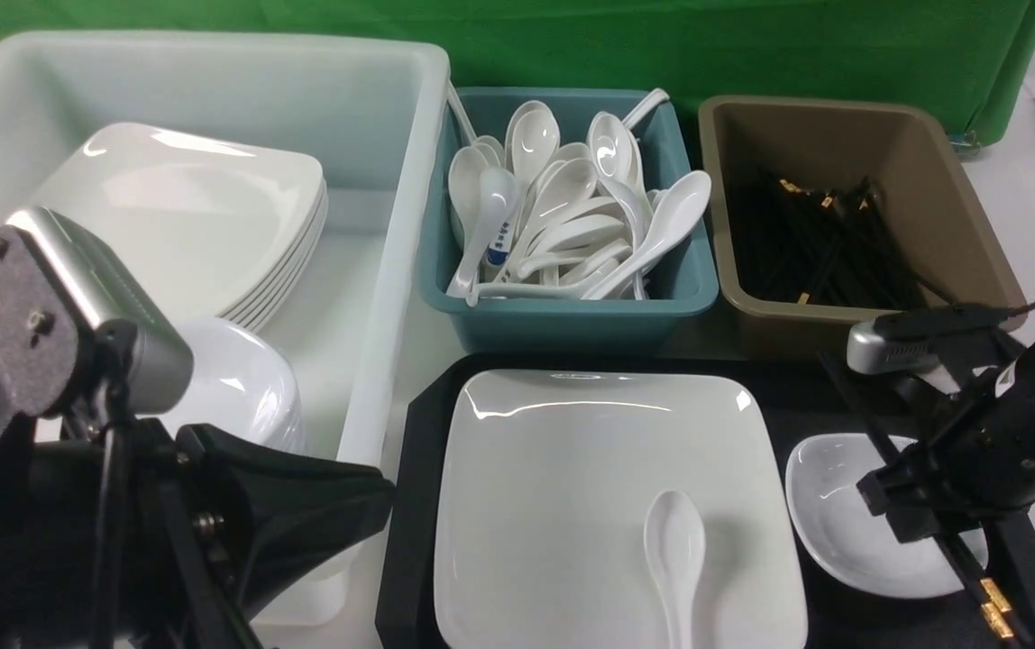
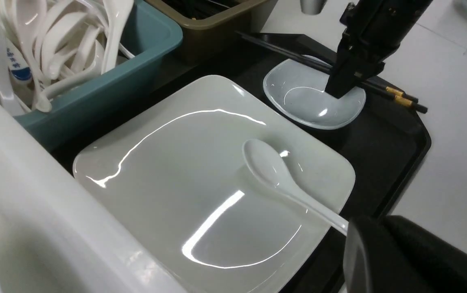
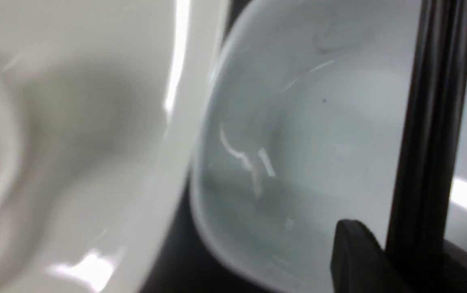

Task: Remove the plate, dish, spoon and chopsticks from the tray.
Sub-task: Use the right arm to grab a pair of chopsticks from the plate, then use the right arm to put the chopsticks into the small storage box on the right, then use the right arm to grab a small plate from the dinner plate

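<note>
My right claw (image 2: 339, 87) seems clamped on the thin black gold-banded chopsticks (image 2: 405, 101), small greyish-white shallow dish (image 2: 298, 101) directly beneath it; my left claw (image 1: 364, 500) sits pinched closed.

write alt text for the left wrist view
The right gripper grips the black chopsticks lying across the small dish on the black tray. Beside it, a white spoon rests on the large square plate.

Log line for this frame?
right gripper: shut on chopsticks over dish | left gripper: shut | spoon: on plate | plate: on tray
</note>
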`<state>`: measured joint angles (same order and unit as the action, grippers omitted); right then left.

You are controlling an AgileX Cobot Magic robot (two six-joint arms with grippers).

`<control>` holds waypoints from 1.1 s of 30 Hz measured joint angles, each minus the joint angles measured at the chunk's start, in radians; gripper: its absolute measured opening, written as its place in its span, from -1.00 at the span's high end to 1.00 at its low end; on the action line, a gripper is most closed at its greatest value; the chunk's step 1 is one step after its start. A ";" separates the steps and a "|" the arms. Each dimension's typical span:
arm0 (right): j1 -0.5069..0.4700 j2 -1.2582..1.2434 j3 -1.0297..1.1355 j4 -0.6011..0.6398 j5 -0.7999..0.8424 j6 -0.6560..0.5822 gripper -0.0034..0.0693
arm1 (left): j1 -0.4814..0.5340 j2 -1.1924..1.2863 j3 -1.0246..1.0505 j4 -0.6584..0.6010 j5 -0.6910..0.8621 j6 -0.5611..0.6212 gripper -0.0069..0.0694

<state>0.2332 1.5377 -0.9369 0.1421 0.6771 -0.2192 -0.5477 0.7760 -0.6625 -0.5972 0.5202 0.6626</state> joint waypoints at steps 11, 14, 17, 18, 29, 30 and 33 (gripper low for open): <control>-0.039 0.021 -0.361 0.063 -0.271 0.026 0.56 | 0.000 0.000 0.000 -0.009 -0.134 0.000 0.77; -0.072 0.180 -0.528 0.064 -0.358 0.080 0.56 | 0.000 0.000 0.000 -0.024 -0.137 0.001 0.77; -0.091 0.309 -0.631 0.064 -0.378 0.130 0.52 | 0.000 0.000 0.000 -0.032 -0.139 0.001 0.77; -0.102 0.374 -0.683 0.064 -0.373 0.154 0.40 | 0.000 0.000 0.000 -0.032 -0.139 0.001 0.77; -0.118 0.346 -0.756 0.056 -0.082 0.050 -0.26 | 0.000 0.000 0.000 -0.030 -0.165 0.001 0.77; -0.114 0.314 -0.756 0.053 -0.013 0.021 -0.08 | 0.000 0.000 0.000 -0.029 -0.165 0.006 0.77; -0.098 0.251 -0.737 0.041 0.099 -0.039 0.24 | 0.000 0.000 0.000 -0.028 -0.165 0.019 0.77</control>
<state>0.1349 1.7889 -1.6735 0.1829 0.7765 -0.2578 -0.5477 0.7760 -0.6625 -0.6251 0.3556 0.6817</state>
